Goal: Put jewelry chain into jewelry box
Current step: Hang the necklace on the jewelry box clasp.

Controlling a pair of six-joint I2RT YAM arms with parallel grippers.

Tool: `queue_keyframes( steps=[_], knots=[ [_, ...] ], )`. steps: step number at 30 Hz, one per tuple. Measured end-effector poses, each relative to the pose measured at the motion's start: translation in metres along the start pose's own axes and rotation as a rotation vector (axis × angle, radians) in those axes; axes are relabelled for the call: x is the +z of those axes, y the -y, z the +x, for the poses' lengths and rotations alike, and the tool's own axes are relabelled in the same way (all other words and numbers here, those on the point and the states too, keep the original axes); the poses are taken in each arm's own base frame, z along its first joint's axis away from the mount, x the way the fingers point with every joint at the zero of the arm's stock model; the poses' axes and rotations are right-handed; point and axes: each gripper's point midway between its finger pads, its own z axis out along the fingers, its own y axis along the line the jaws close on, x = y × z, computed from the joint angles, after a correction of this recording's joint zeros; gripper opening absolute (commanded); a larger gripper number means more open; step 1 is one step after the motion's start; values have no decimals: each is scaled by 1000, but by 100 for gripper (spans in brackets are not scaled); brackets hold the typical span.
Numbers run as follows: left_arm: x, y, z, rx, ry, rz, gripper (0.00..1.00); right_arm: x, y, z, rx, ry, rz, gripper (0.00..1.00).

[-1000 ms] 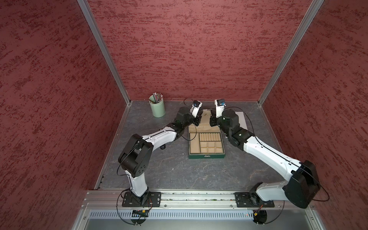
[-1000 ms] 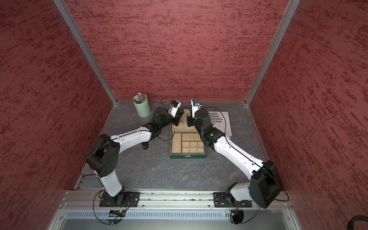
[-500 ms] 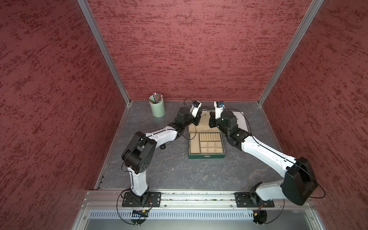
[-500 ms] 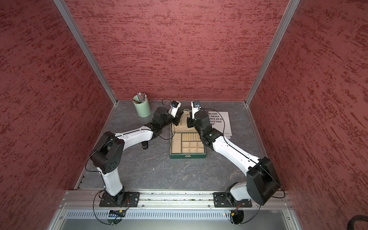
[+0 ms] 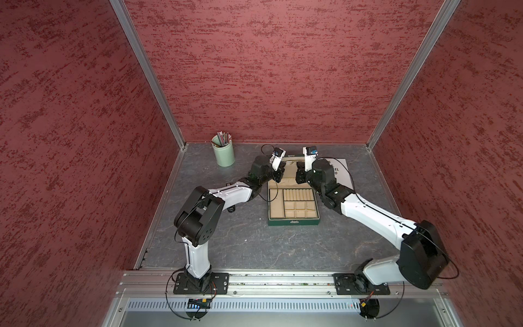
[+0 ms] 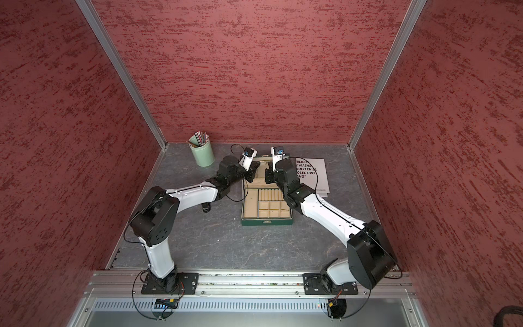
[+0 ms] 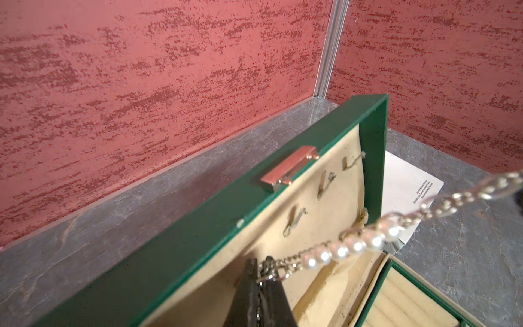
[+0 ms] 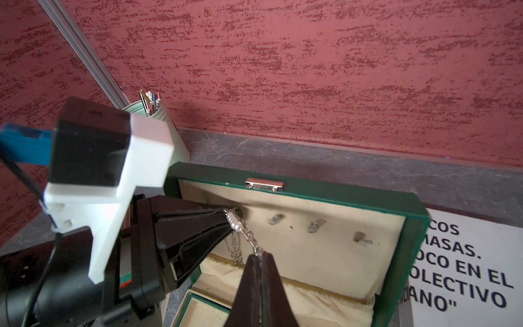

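Note:
The jewelry box (image 5: 293, 222) (image 6: 267, 222) is dark green with cream lining and stands open, its lid (image 8: 311, 195) (image 7: 198, 235) upright at the back. The jewelry chain (image 7: 339, 250) (image 8: 235, 226), thin silvery links with a short run of pearls, is stretched in front of the lid's lining. My left gripper (image 7: 261, 262) (image 5: 278, 177) is shut on one end. My right gripper (image 8: 260, 254) (image 5: 298, 174) is shut on the other end. A slack bit of chain hangs by my left gripper. Small lid hooks (image 8: 314, 226) (image 7: 325, 184) sit just behind the chain.
A mint-green pencil cup (image 5: 223, 153) (image 6: 201, 153) stands at the back left. A printed white sheet (image 6: 314, 175) (image 8: 467, 269) lies right of the box. A small dark object (image 6: 206, 209) lies under the left arm. Red walls close in on three sides.
Both arms have shifted slightly, with their elbows drawn a little further toward the back. Both grippers remain shut on the chain in front of the lid.

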Motion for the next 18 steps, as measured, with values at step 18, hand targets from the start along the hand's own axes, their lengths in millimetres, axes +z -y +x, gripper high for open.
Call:
queue_keyframes(
  steps=[18],
  knots=[
    [-5, -7, 6, 8, 12, -38, 0, 27, -2, 19, 9, -54, 3, 0]
  ],
)
